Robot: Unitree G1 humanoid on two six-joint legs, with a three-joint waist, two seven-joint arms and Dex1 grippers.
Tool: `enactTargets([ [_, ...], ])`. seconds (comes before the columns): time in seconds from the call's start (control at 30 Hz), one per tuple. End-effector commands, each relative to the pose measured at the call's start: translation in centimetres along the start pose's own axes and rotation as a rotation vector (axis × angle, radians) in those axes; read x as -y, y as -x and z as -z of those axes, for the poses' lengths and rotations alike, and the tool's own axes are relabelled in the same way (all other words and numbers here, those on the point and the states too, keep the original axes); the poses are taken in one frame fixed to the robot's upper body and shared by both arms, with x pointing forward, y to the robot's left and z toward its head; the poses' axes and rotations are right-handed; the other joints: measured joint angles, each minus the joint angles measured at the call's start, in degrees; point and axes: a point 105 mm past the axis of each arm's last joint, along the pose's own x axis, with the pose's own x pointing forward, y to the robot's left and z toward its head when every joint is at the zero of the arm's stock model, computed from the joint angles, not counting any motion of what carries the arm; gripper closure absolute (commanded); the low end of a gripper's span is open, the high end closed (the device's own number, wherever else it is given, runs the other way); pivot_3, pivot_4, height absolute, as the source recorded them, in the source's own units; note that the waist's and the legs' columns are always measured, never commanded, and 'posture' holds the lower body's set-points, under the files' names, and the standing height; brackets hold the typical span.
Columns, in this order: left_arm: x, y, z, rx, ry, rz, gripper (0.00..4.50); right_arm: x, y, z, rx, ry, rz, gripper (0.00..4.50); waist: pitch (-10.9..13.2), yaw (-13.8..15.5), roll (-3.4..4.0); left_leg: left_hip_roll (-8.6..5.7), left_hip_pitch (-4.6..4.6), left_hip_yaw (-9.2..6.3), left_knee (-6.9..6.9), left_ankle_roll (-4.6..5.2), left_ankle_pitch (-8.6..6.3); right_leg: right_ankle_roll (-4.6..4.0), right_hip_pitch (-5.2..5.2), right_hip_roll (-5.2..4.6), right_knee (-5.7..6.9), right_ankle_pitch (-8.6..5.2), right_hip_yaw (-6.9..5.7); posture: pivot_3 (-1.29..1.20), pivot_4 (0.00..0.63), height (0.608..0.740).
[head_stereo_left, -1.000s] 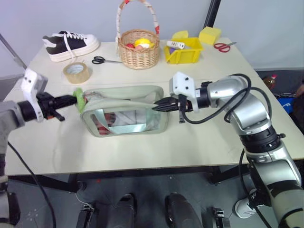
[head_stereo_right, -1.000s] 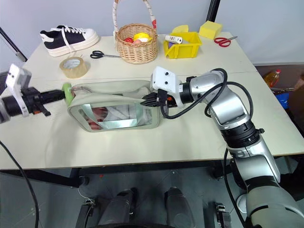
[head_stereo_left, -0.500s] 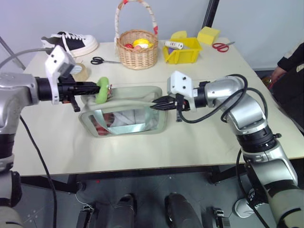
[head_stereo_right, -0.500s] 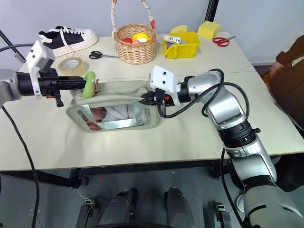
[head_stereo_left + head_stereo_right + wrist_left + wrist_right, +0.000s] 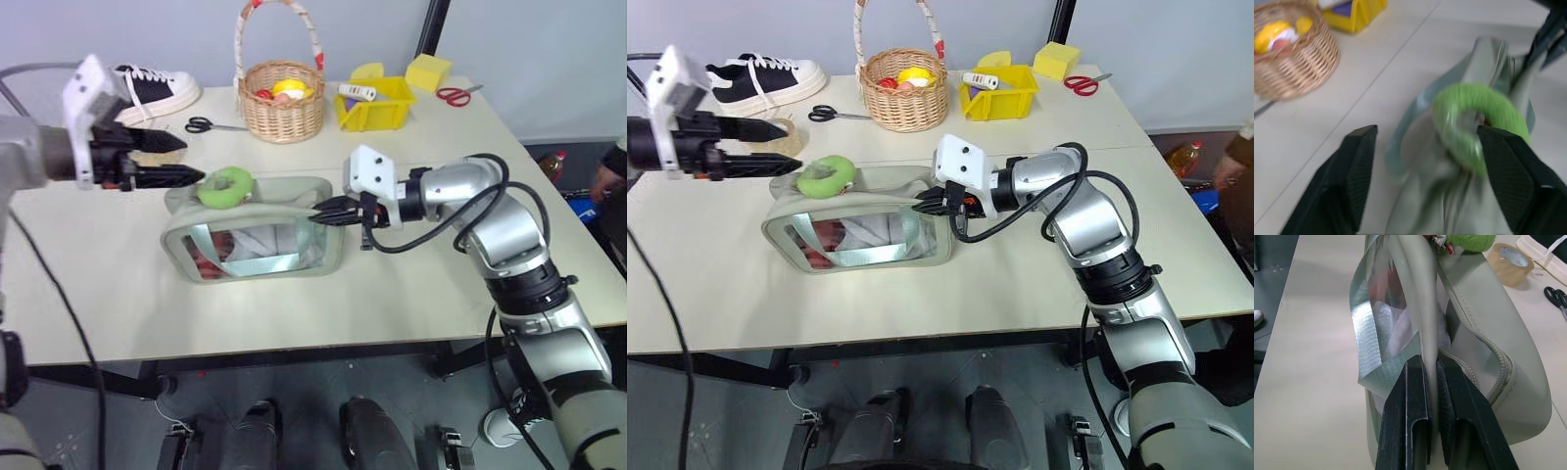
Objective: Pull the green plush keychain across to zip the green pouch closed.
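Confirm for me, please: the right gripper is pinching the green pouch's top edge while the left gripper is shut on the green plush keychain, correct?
Not quite. The left gripper is open and has no hold on the green plush keychain, which lies on top of the green pouch; the left wrist view shows its fingers spread either side of it. The right gripper does pinch the pouch's top edge.

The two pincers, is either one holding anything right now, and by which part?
The right pincer is shut on the green pouch, pinching its top edge at the pouch's right end. The left pincer is open beside the green plush keychain, holding nothing.
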Motion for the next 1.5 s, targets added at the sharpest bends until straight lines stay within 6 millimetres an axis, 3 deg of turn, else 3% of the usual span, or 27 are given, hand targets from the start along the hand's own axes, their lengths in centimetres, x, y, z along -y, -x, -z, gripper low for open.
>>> enactTargets([
  [0.03,0.8,2.0,-0.2,-0.01,-0.019,-0.011,0.99,0.2,-0.1,-0.9,0.025,0.035,0.002,4.5,0.0,0.1,0.0,0.01,0.0,0.0,0.0,0.0,0.0,0.0,0.01,0.0,0.0,0.0,0.0,0.0,0.15,0.74],
  [0.3,2.7,-0.8,6.0,-0.124,-0.008,-0.04,0.99,0.3,-0.5,-0.9,0.032,0.037,-0.016,4.5,0.0,0.2,0.0,0.06,0.11,-0.05,0.05,0.0,0.0,-0.05,0.16,0.01,0.02,0.02,0.0,0.0,0.15,0.74],
  [0.4,2.5,-1.3,6.9,-0.135,-0.017,-0.059,0.99,0.3,-0.6,-1.0,0.032,0.041,-0.023,4.5,0.0,0.3,0.0,0.07,0.11,-0.05,0.01,0.0,0.0,-0.06,0.11,0.06,0.02,0.03,0.01,0.0,0.15,0.74],
  [0.5,2.5,-1.4,6.8,-0.122,-0.016,-0.057,1.82,0.4,-0.7,-1.0,0.032,0.041,-0.025,4.5,0.0,0.3,0.0,0.07,0.11,-0.04,0.02,0.0,0.0,-0.07,0.11,0.06,0.01,0.03,0.02,0.0,0.15,0.74],
  [0.67,2.0,-1.6,6.3,-0.105,-0.029,-0.072,4.38,0.5,-0.7,-1.2,0.032,0.042,-0.022,4.5,0.0,0.4,0.0,0.06,0.11,-0.04,0.01,0.0,0.0,-0.07,0.11,0.06,0.01,0.03,0.01,0.0,0.15,0.74],
  [0.83,1.7,-2.2,6.0,-0.099,-0.05,-0.072,4.45,0.8,-0.2,-1.7,0.033,0.033,-0.013,4.5,0.0,0.4,0.0,0.05,0.1,-0.04,0.02,0.0,0.0,-0.07,0.12,0.06,0.01,0.03,0.0,0.0,0.15,0.74],
  [0.97,1.8,-2.5,5.8,-0.097,-0.06,-0.054,4.5,0.6,1.8,-2.8,0.027,0.025,-0.062,3.0,0.0,0.6,0.01,0.05,0.06,-0.06,0.03,0.0,0.0,-0.07,0.11,0.04,0.0,0.03,0.0,0.0,0.15,0.74],
  [1.03,1.9,-2.6,5.9,-0.098,-0.066,-0.044,4.5,1.1,2.5,-3.6,0.021,0.049,-0.06,1.96,0.0,0.5,0.02,0.04,0.03,-0.06,0.05,0.0,0.0,-0.07,0.1,0.04,-0.01,0.03,0.0,0.0,0.15,0.74],
  [1.17,2.1,-2.7,6.0,-0.102,-0.073,-0.023,4.5,2.4,2.5,-6.7,0.097,0.099,-0.059,1.96,0.0,0.3,0.02,0.05,0.04,-0.06,0.03,0.0,0.0,-0.07,0.08,0.05,-0.01,0.03,-0.01,0.0,0.15,0.74],
  [1.3,2.0,-2.7,5.9,-0.098,-0.078,-0.02,4.5,4.0,-0.4,-10.0,0.215,0.078,0.006,1.96,0.0,0.1,0.02,0.07,0.06,-0.04,-0.01,0.0,0.0,-0.09,0.03,0.09,0.01,0.05,0.0,0.0,0.15,0.74],
  [1.4,2.0,-2.7,5.8,-0.097,-0.08,-0.02,4.5,3.7,-3.2,-10.5,0.235,0.086,-0.004,1.96,0.0,0.3,0.02,0.09,0.05,-0.07,-0.03,0.0,0.0,-0.1,0.01,0.13,0.0,0.05,0.0,0.0,0.15,0.74],
  [1.5,2.0,-2.7,5.7,-0.096,-0.083,-0.017,4.5,3.4,-5.5,-9.9,0.215,0.105,-0.005,1.96,0.0,0.4,0.01,0.05,-0.05,-0.07,0.0,-0.01,0.01,-0.1,-0.03,0.08,-0.02,0.05,0.0,0.0,0.15,0.74],
])
